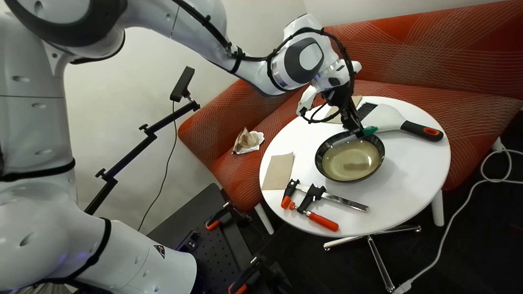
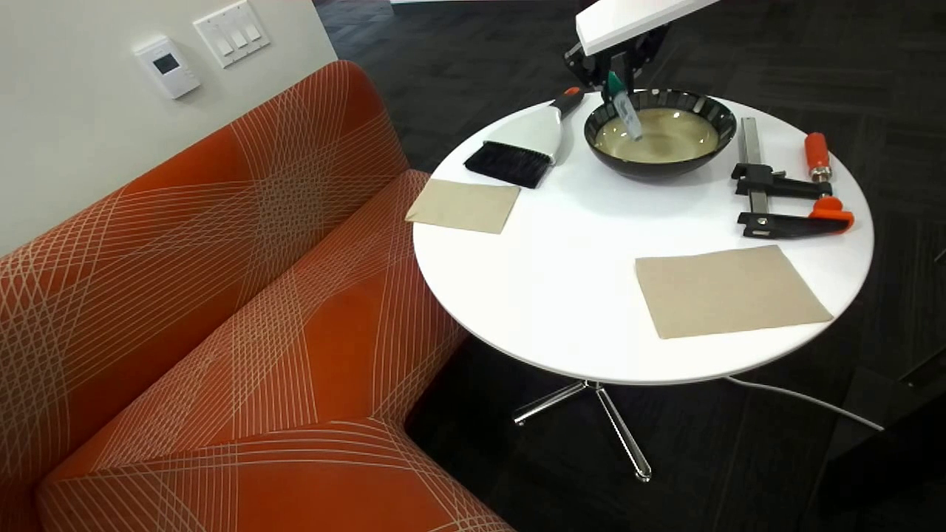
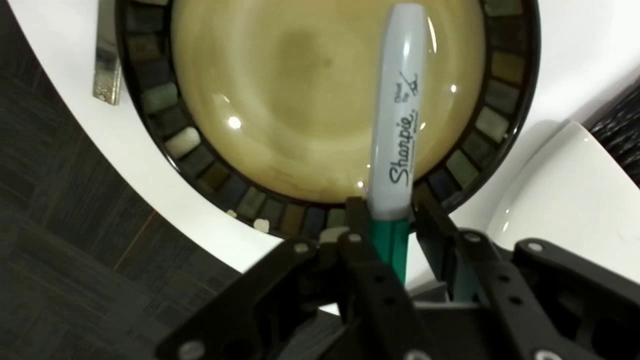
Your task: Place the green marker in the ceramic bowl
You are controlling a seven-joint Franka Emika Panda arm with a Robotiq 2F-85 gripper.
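The green marker, a grey-white Sharpie with a green cap, shows in the wrist view (image 3: 397, 125) and in both exterior views (image 1: 370, 130) (image 2: 628, 117). My gripper (image 3: 390, 206) is opening around it near where the cap meets the body. The gripper also shows in the exterior views (image 1: 358, 131) (image 2: 621, 87). The cap's end is partly hidden by the fingers. The marker's body slants over the ceramic bowl (image 1: 350, 163), which is dark-rimmed with a cream-yellow inside. The bowl also shows in the other views (image 2: 661, 168) (image 3: 280, 100). The gripper is at the bowl's rim.
The bowl stands on a round white table (image 1: 408, 196). A clamp with a red handle (image 1: 323, 221) lies near it. A white brush with black bristles (image 2: 528, 133) lies beside the bowl. Brown paper sheets (image 2: 728, 292) lie on the table. An orange sofa (image 1: 408, 53) stands behind.
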